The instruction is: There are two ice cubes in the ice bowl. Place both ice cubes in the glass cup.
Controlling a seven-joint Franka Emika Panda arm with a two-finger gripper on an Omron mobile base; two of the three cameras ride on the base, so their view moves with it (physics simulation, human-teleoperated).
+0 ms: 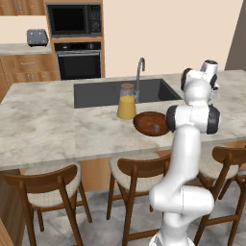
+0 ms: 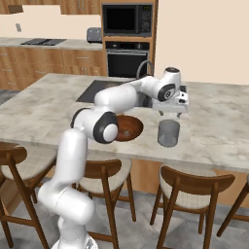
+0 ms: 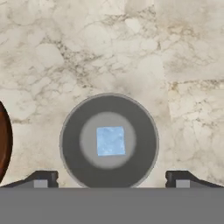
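My gripper (image 2: pixel 169 115) hangs open just above the grey glass cup (image 2: pixel 168 133), which stands on the marble counter to the right of the ice bowl (image 2: pixel 129 127). Looking straight down in the hand view, the cup (image 3: pixel 72 144) has one pale blue ice cube (image 3: pixel 110 141) lying on its bottom, and my gripper (image 3: pixel 111 179) has its fingertips (image 3: pixel 41 178) spread wide with nothing between them. The dark reddish-brown wooden bowl (image 1: pixel 151 123) holds a small pale speck (image 1: pixel 157 128), apparently the second cube. The bowl's rim (image 3: pixel 3 140) shows at the left edge of the hand view.
A glass jar of orange juice (image 1: pixel 127 102) stands just behind the bowl, at the edge of the dark sink (image 1: pixel 96 93) with its faucet (image 1: pixel 140 67). Wooden stools (image 1: pixel 134 168) line the counter's near edge. Bare marble (image 2: pixel 219 126) stretches right of the cup.
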